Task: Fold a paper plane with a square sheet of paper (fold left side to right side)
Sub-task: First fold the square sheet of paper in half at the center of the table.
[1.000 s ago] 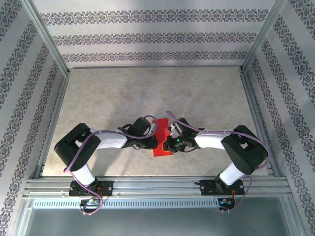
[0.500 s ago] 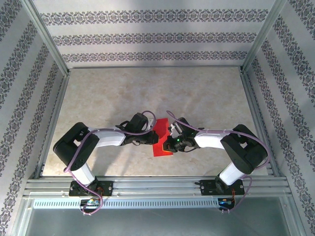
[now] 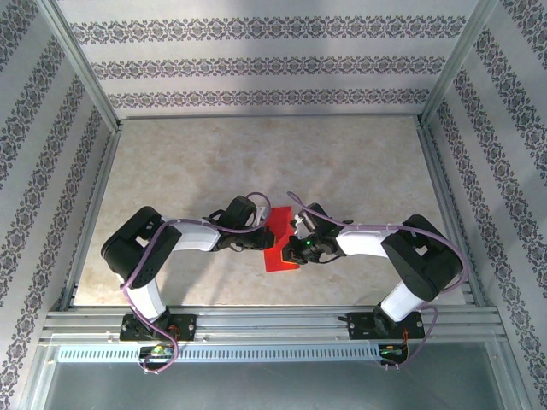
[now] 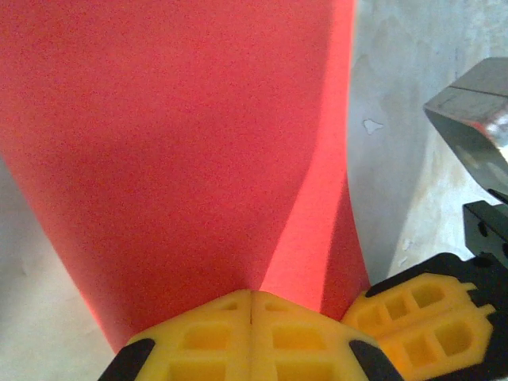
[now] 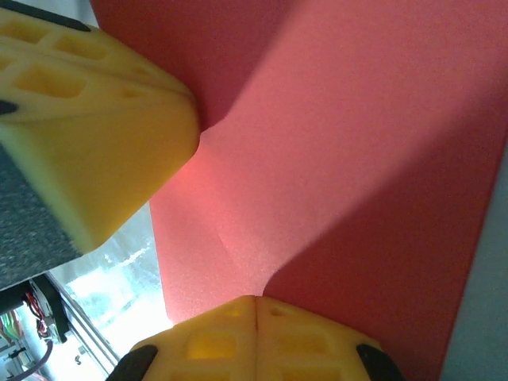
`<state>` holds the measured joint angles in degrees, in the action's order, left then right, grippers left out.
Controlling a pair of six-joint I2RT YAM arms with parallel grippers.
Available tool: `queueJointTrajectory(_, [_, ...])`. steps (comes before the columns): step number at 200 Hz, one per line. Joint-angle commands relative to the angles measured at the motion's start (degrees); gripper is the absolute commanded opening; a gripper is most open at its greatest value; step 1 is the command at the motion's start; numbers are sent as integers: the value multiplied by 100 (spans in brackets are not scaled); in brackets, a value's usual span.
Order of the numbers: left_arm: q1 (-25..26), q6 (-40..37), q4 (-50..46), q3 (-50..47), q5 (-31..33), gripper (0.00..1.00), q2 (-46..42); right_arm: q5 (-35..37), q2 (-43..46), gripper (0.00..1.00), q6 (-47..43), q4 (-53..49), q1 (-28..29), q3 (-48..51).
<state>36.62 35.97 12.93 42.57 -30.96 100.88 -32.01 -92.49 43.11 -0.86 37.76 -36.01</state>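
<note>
On a pale mottled surface walled by patterned panels, top view: found one square sheet of paper near the front middle, partly raised between left pincer and right pincer. Left wrist: caught the left pincer clamped together on the sheet's edge. Right wrist: found the right pincer likewise pinched on the sheet. Judged thin, light, floppy, easily creased; best taken by edges. Counted one sheet, two pincers.
</note>
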Motion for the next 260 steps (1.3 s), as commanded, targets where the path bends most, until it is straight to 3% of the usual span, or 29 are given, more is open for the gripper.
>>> queueJointTrajectory(1, [-79,-118,273,-50,98,6,99,731,-367,0,-154,-690,77,195])
queueJointTrajectory(73, [-242,-106,509,-46,193,6,359,828,-402,0,-242,-785,64,244])
queueJointTrajectory(171, [-852,-579,-38,690,225,6,662,845,-419,0,-277,-784,42,279])
queueJointTrajectory(260, [-973,-810,-387,1188,307,6,966,819,-361,0,-303,-801,14,295])
